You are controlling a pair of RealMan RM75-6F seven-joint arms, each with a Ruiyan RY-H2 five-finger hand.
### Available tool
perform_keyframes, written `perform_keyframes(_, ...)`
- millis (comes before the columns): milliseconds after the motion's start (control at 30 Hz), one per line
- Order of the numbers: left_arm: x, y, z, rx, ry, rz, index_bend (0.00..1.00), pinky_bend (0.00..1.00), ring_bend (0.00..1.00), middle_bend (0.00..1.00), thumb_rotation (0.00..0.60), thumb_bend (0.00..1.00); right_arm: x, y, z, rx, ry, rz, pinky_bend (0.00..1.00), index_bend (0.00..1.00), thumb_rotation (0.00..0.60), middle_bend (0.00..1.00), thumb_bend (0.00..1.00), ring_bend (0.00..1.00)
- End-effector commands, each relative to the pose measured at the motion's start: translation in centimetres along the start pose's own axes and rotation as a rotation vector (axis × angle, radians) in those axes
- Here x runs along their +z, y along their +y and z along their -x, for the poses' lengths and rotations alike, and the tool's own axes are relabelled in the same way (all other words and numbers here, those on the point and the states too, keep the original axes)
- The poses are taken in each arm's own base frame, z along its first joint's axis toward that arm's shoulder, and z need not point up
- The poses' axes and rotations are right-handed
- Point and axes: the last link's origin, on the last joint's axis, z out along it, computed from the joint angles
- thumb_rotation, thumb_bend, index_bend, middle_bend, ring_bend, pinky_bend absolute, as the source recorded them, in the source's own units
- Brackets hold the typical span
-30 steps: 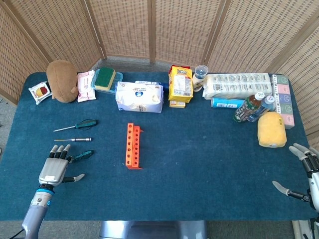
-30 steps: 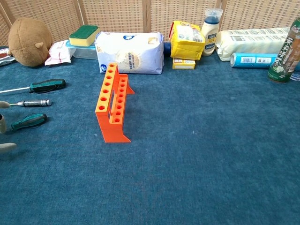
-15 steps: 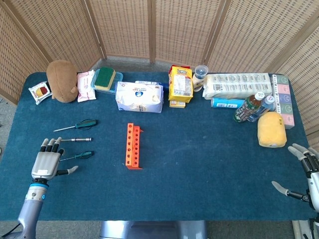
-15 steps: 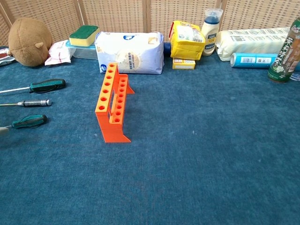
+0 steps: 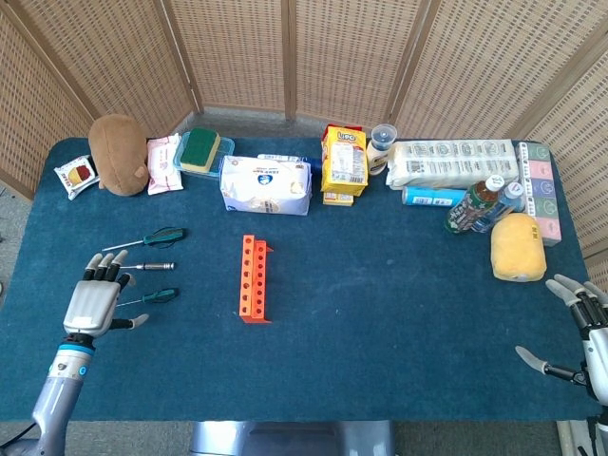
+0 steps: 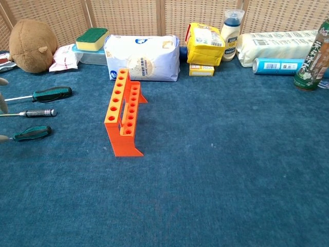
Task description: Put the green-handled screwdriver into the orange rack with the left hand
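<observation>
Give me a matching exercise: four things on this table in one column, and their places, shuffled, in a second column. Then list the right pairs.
Things:
1. orange rack
2. brown plush toy
3. left hand
4. yellow plush toy

Places:
A. far left corner of the table
B. right side, near the bottles
C. middle of the blue cloth, left of centre
D. near left edge, beside the screwdrivers

Pairs: 1-C, 2-A, 3-D, 4-B

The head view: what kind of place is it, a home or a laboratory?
Probably a staged test setup, not a home: a blue-covered table ringed by wicker screens, with unrelated groceries, a plush toy and screwdrivers laid out beside an orange rack.
</observation>
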Motion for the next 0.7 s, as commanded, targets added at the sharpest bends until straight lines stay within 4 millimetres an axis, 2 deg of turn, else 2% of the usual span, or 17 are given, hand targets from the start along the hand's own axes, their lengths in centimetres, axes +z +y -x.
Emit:
perform_keyframes(33,0.8,0.9,0.1,0.016,0.005,-0.002,0.37,0.06,0.00,0.00,0.360,0.00,0.0,0.1,-0.1,0.003,0.002,0.002,0.06,0.14,0.461,0.13,0.04,0.14)
perform_keyframes(167,1.4,1.7,0.4,0.016,-0.004,-0.013,0.37,0.06,0.00,0.00,0.423,0.03,0.1,0.2,-0.2,0.007,0.003,0.005,0.07,0.14,0.459,0.13,0.04,0.14)
perform_keyframes(300,1.9,2.3,0.6,-0.007,-0.009,-0.020,0.37,0.06,0.00,0.00,0.544,0.06,0.1,0.2,-0.1,0.008,0.000,0.003,0.06,0.14,0.461,0.13,0.04,0.14)
perform_keyframes(367,2.1,2.6,0.7,-0.027,-0.010,-0.024,0.37,0.06,0.00,0.00,0.580,0.07,0.1,0.1,-0.1,0.008,-0.001,0.003,0.06,0.14,0.460,0.13,0.04,0.14)
perform_keyframes(700,3.1,3.4,1.9,-0.097,-0.046,-0.041,0.37,0.09,0.00,0.00,0.593,0.08,0.2,0.2,-0.2,0.010,0.000,0.008,0.06,0.14,0.462,0.13,0.04,0.14)
